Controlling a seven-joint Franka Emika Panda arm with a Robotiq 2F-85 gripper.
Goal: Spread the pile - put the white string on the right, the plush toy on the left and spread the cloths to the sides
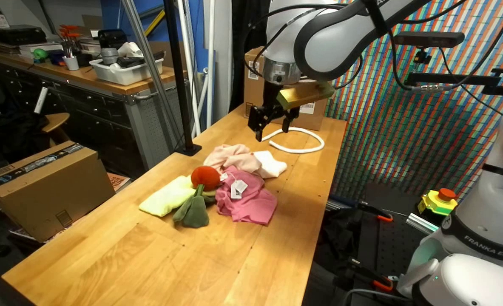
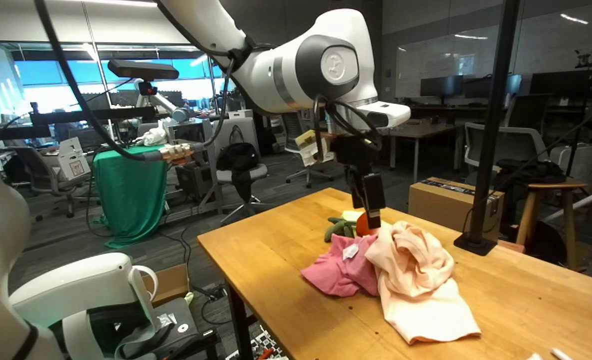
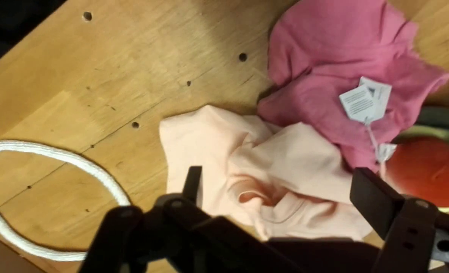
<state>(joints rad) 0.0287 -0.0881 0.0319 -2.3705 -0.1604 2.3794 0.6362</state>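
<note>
The white string (image 1: pixel 298 150) lies in an open loop on the table, apart from the cloths; it also shows in the wrist view (image 3: pixel 72 156). A crumpled peach cloth (image 1: pixel 230 158) touches a pink cloth (image 1: pixel 247 208) with white tags. The plush toy (image 1: pixel 205 177), a red ball with green leaves, lies between the pink cloth and a yellow cloth (image 1: pixel 166 200), partly over the yellow one. My gripper (image 1: pixel 272 134) is open and empty above the table. In the wrist view its fingers (image 3: pixel 277 172) stand apart over the peach cloth (image 3: pixel 216 129), not touching it visibly.
The wooden table (image 1: pixel 149 255) has a black pole with a base plate (image 1: pixel 187 149) at one long edge. A cardboard box (image 1: pixel 315 117) stands at the table end behind the string. Another cardboard box (image 2: pixel 438 202) stands off the table beside the pole.
</note>
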